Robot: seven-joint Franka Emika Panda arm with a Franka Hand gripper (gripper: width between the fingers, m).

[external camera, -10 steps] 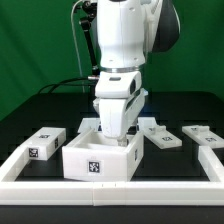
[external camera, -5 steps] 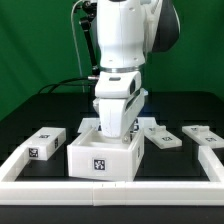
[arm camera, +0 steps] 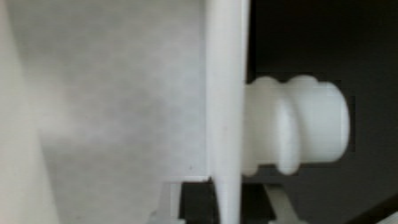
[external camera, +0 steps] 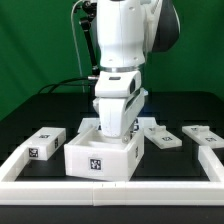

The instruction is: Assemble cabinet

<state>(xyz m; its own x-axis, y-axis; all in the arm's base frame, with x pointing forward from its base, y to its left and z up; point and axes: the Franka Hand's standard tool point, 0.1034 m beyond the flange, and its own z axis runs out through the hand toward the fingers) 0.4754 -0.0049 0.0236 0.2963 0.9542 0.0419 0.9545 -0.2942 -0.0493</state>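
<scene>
The cabinet's open white box, with a tag on its front face, stands on the black table just behind the front rail. My gripper reaches down over the box's right side wall, and its fingertips are hidden behind the front wall. In the wrist view the thin white wall edge runs between my two dark fingers, so the gripper is shut on the wall. A ribbed white knob sticks out beside the wall. A thick tagged block lies to the left and flat tagged panels to the right.
A long white border rail runs along the front and up both sides. Another tagged white panel lies at the far right. A green backdrop stands behind the table.
The box has shifted very slightly toward the exterior view's right. Nothing else has moved.
</scene>
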